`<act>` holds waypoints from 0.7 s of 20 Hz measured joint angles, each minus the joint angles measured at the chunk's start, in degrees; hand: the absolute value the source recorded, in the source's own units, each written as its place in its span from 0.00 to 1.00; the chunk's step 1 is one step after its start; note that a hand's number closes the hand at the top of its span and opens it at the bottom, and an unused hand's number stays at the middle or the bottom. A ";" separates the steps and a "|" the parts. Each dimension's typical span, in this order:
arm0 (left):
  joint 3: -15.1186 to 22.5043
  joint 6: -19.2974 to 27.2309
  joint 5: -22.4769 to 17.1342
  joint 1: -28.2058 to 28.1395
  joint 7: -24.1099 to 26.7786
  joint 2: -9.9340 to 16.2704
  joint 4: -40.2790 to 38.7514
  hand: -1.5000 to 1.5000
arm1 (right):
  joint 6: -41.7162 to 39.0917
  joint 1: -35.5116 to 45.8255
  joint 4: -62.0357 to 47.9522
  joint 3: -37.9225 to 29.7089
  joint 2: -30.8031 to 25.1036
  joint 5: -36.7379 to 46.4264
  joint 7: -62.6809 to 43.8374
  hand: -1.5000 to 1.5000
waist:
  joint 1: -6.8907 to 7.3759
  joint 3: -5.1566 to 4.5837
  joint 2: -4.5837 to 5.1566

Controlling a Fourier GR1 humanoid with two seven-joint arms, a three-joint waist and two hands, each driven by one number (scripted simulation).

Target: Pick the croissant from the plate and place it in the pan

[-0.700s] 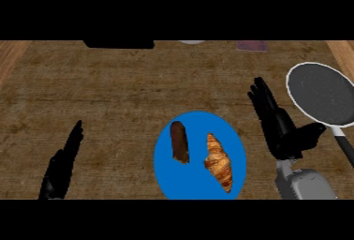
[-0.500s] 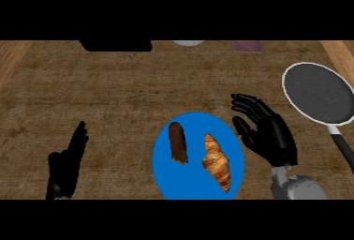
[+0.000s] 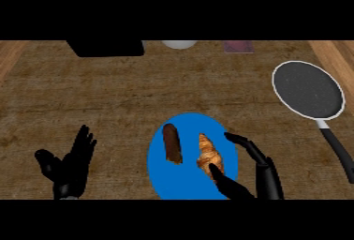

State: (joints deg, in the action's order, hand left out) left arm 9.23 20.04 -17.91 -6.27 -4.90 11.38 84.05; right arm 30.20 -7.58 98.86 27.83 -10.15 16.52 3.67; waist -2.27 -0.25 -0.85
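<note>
With the right hand [image 3: 257,173] spread beside the croissant [image 3: 210,157], it should close centred, clear of the neighbouring brown pastry [image 3: 171,143].

Right hand [image 3: 259,176] open, thumb and fingers spread; left hand [image 3: 69,164] open, fingers up.

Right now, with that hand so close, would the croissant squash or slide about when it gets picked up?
The croissant looks puffy and ridged, so it is probably light and may dent under the fingers. It lies flat on the smooth blue plate, so a nudge could slide it. Its tapered ends suggest it might turn rather than roll.
</note>
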 measured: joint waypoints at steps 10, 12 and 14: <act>-0.96 -1.71 -1.25 1.23 -0.19 -0.44 -0.76 0.50 | 10.30 -12.61 6.51 9.11 6.97 37.45 -17.67 0.00 | 1.24 0.04 0.64; -0.99 -1.59 -1.18 2.08 -0.56 -0.77 -1.06 0.50 | 5.92 -10.47 8.88 7.88 8.18 42.60 -24.60 0.00 | 1.56 0.05 0.75; -0.72 -1.47 -0.82 2.92 -0.62 -1.28 -1.93 0.50 | 1.04 -6.45 10.34 7.31 8.93 46.33 -32.17 0.00 | 1.90 0.06 0.86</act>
State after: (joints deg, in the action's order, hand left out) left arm 8.50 18.57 -18.73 -3.35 -5.52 10.11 82.12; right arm 31.24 -14.03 109.20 35.14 -1.22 62.85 -28.51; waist -0.37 -0.18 0.00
